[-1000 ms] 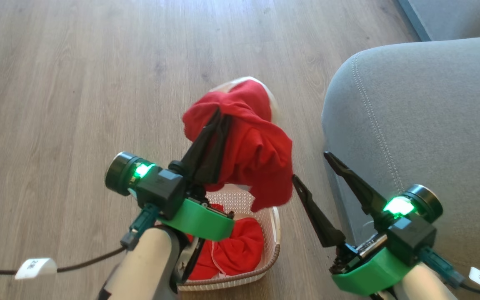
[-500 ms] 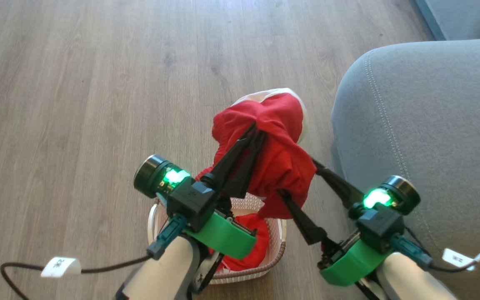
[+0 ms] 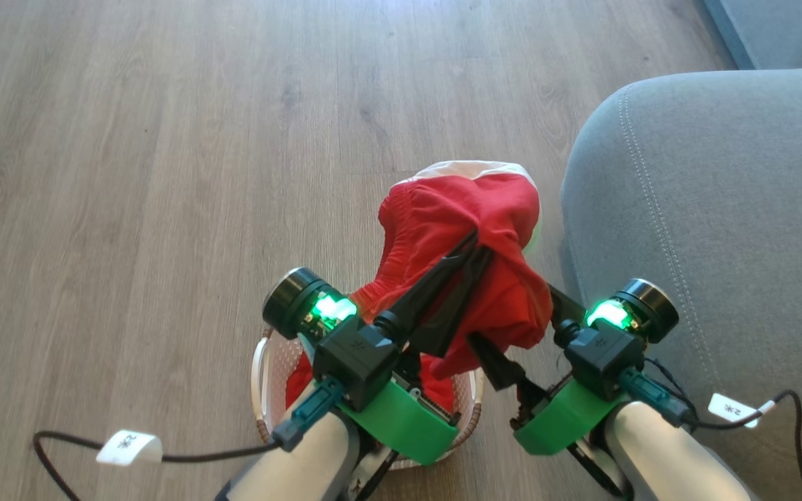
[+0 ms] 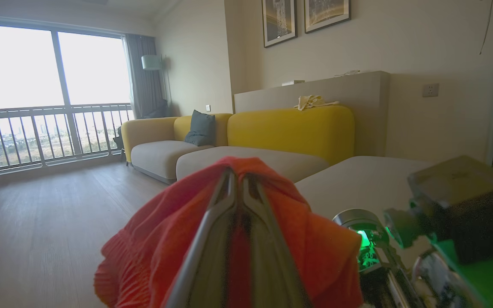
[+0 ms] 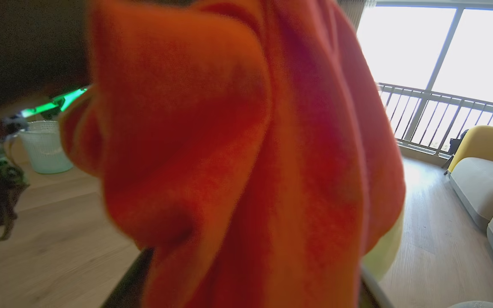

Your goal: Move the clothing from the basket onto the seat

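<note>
Red garment (image 3: 457, 209) hangs pinched in our left tool (image 3: 476, 242), right tool (image 3: 523, 325) spread; next we must carry it over the seat (image 3: 721, 209).

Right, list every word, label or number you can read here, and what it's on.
"2米", as far as it can be read: left cable tag, white, on the left arm's cable.
"2米", likewise: right cable tag, white, on the right arm's cable.
Nothing else is legible.
</note>
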You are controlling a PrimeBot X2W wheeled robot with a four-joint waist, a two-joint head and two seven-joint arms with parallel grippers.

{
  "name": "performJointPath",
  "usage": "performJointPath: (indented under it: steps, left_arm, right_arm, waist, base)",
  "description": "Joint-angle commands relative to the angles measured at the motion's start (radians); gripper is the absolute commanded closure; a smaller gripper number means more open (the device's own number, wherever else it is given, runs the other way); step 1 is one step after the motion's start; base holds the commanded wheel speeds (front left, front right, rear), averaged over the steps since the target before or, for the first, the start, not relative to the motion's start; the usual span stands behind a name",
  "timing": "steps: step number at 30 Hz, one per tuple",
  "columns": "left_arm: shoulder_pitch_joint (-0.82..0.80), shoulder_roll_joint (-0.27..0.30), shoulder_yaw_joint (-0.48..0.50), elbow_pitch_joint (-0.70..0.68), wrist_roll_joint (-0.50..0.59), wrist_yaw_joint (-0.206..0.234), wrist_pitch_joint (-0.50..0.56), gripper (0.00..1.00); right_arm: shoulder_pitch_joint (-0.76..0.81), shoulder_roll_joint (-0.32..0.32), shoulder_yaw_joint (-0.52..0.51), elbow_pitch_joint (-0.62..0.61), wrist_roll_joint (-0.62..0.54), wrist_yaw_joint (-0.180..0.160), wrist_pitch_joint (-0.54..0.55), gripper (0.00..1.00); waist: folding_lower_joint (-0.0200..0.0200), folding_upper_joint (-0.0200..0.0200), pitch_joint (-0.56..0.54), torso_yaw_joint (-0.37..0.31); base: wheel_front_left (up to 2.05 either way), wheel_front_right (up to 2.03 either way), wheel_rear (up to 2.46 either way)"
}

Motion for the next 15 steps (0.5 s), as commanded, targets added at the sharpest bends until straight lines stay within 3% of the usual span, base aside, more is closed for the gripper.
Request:
performJointPath:
  steps: [1, 2, 3, 15]
  left_arm:
    - [-0.056, 0.002, 0.019, -0.038, -0.010, -0.004, -0.010, 1.00]
    - [-0.055, 0.002, 0.016, -0.036, -0.011, -0.005, -0.010, 1.00]
    - [-0.054, 0.002, 0.012, -0.034, -0.011, -0.005, -0.010, 1.00]
    - [-0.045, 0.002, 0.010, -0.009, -0.012, 0.001, -0.010, 1.00]
  right_arm:
    - [-0.028, 0.026, -0.009, -0.024, 0.001, 0.000, 0.001, 0.61]
    - [-0.026, 0.033, -0.020, -0.025, 0.002, 0.000, 0.001, 0.93]
    - [-0.023, 0.041, -0.030, -0.028, 0.005, 0.000, 0.001, 1.00]
    - [0.026, 0.110, -0.209, -0.063, 0.012, 0.000, 0.001, 1.00]
  waist:
    - [0.0000, 0.0000, 0.001, 0.005]
    - [0.0000, 0.0000, 0.001, 0.007]
    - [0.0000, 0.0000, 0.001, 0.010]
    - [0.0000, 0.0000, 0.002, 0.047]
  base:
    - [0.00, 0.00, 0.00]
    - [0.00, 0.00, 0.00]
    - [0.00, 0.00, 0.00]
    - [0.00, 0.00, 0.00]
